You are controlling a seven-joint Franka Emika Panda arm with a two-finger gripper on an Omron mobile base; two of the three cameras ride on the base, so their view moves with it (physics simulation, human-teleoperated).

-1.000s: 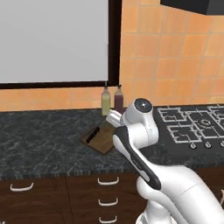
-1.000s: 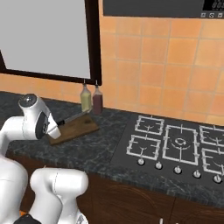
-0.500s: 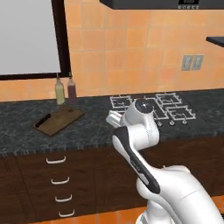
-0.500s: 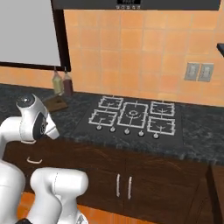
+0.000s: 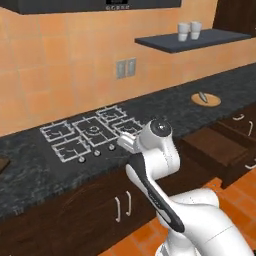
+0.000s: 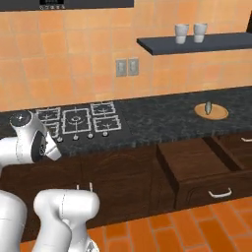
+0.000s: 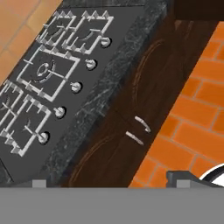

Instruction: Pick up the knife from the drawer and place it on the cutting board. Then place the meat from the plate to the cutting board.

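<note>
Travelling along counter: views shifted from cutting board past stove (image 6: 76,120) to open drawer (image 6: 197,165) and plate (image 6: 211,111) with meat (image 6: 208,107). Meat pickup pending. Gripper state: open.

Even, soft light fills the rendered kitchen, with no single bright source to be made out. The orange tiled wall (image 6: 88,54) is evenly lit, slightly dimmer under the dark wall shelf (image 6: 197,43), which casts a faint band of shade below itself. The speckled dark counter (image 5: 30,170) shows no glare, and the stove (image 5: 90,132) beside it carries only dull grey highlights on its grates. The open drawer (image 6: 197,165) is dark inside, its contents too dim to read. The white arm (image 5: 155,150) has smooth shading and a soft sheen. All three views are coarse and slightly soft, with jagged edges; the hand view looks blurriest around the cabinet handles (image 7: 139,130).
</note>
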